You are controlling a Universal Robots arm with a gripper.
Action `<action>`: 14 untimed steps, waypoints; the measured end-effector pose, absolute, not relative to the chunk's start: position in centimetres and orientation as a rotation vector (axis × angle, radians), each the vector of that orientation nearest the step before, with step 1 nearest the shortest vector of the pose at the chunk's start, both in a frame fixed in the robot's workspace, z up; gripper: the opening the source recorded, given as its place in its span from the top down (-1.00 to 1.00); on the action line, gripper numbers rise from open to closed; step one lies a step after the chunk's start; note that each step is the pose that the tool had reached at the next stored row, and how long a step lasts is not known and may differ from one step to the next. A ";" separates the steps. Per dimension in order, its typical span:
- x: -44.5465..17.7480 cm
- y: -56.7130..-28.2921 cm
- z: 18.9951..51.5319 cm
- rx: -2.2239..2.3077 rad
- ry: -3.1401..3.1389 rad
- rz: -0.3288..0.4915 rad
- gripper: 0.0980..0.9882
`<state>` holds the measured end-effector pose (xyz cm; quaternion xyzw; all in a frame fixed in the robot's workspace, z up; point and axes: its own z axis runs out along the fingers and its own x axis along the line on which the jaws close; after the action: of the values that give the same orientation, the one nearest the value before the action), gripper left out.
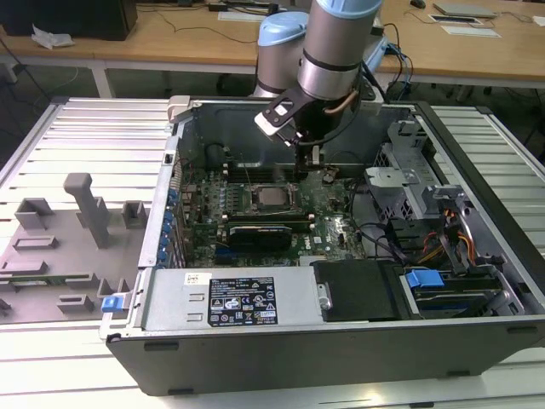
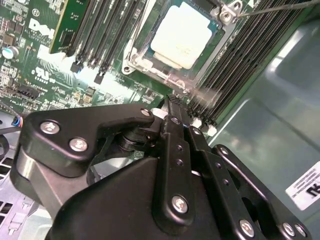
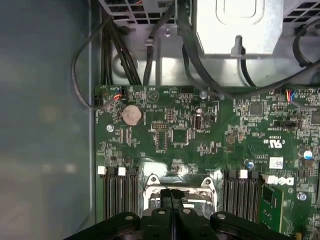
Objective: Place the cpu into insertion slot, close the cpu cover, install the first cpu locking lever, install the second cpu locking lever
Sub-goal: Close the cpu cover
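The cpu (image 2: pixel 182 32), a silvery square chip, lies flat in the middle of the motherboard and covers the insertion slot beneath it; in the exterior view the cpu (image 1: pixel 274 198) sits inside the open computer case. The cpu cover (image 2: pixel 142 47) lies as a thin metal frame around the chip. A thin wire lever (image 2: pixel 270 7) runs past the frame's screwed corner. My gripper (image 2: pixel 170 107) hovers just off the socket's edge on the side of the case's rear wall, fingers shut together and holding nothing. In the first wrist view the gripper (image 3: pixel 172 196) hangs right over the socket frame; in the exterior view the gripper (image 1: pixel 312 158) is just beyond the socket.
Black memory slots (image 2: pixel 100 35) flank the socket on both sides. A green expansion card (image 2: pixel 67 22) stands beyond them. The grey case wall (image 2: pixel 280 110) is close by the gripper. A drive cage (image 1: pixel 409 179) and cables fill the exterior view's right; the power supply (image 1: pixel 230 298) sits in front.
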<state>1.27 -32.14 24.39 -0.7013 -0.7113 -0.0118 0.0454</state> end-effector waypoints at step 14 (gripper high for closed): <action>-3.2 -32.4 23.7 -2.177 -2.214 -0.115 0.98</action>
<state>-3.21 -32.44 23.72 -0.7004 -0.7125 -0.0370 0.0173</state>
